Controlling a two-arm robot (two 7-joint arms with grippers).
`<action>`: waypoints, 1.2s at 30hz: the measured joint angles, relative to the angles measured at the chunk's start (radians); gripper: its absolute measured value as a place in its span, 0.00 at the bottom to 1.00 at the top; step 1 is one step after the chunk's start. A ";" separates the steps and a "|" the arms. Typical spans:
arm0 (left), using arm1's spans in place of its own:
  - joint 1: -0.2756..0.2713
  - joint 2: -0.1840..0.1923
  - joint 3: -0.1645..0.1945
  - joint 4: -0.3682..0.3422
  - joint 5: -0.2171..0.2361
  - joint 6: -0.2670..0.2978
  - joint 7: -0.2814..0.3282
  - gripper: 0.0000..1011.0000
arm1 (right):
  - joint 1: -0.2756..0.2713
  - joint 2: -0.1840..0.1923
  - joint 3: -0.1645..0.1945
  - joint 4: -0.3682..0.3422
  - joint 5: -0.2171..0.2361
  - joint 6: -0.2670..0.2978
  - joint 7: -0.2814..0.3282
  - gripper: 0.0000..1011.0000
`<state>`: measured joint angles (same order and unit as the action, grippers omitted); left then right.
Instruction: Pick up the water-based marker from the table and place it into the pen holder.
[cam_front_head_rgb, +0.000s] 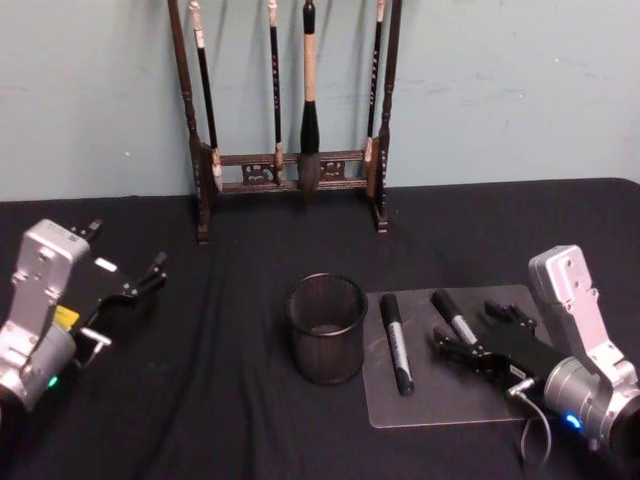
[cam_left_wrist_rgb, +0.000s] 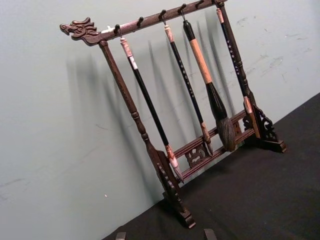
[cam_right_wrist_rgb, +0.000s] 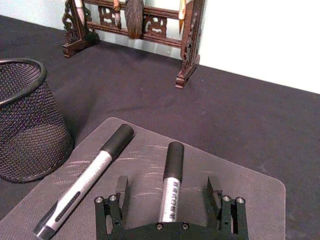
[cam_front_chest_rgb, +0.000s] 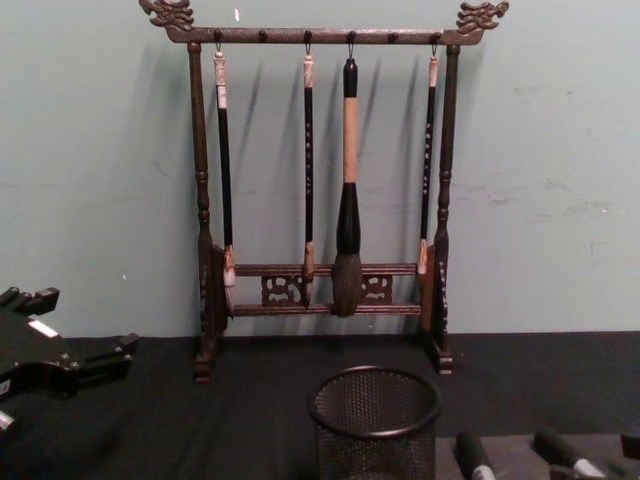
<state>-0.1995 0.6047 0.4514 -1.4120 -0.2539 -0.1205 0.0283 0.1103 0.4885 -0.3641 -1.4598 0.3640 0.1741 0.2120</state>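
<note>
Two black-capped, silver-bodied markers lie side by side on a grey mat (cam_front_head_rgb: 440, 400). One marker (cam_front_head_rgb: 396, 342) (cam_right_wrist_rgb: 85, 185) is nearer the pen holder (cam_front_head_rgb: 327, 328) (cam_right_wrist_rgb: 27, 125) (cam_front_chest_rgb: 375, 420), a black wire-mesh cup standing upright just left of the mat. My right gripper (cam_front_head_rgb: 472, 330) (cam_right_wrist_rgb: 168, 192) is low over the mat and open. Its fingers (cam_right_wrist_rgb: 121, 190) straddle the other marker (cam_front_head_rgb: 455, 318) (cam_right_wrist_rgb: 171, 180) without closing on it. My left gripper (cam_front_head_rgb: 125, 300) (cam_front_chest_rgb: 70, 362) hangs open at the table's left, away from the markers.
A tall dark wooden rack (cam_front_head_rgb: 290, 110) (cam_left_wrist_rgb: 165, 125) (cam_front_chest_rgb: 325, 200) hung with several brushes stands at the back against the wall. A black cloth (cam_front_head_rgb: 230, 400) covers the table. Open cloth lies between the left gripper and the cup.
</note>
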 joint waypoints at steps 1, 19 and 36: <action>0.000 0.000 0.000 0.000 0.000 0.000 0.000 1.00 | 0.000 -0.002 0.001 0.002 -0.002 0.000 0.001 0.99; 0.000 0.000 0.000 0.000 0.000 0.000 0.000 1.00 | 0.003 -0.033 0.018 0.034 -0.054 0.000 0.032 0.99; 0.000 0.000 0.000 0.000 0.000 0.000 0.000 1.00 | -0.001 -0.062 0.054 0.046 -0.059 0.023 0.063 0.99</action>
<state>-0.1995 0.6047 0.4514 -1.4120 -0.2539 -0.1205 0.0283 0.1092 0.4269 -0.3097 -1.4138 0.3049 0.1975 0.2751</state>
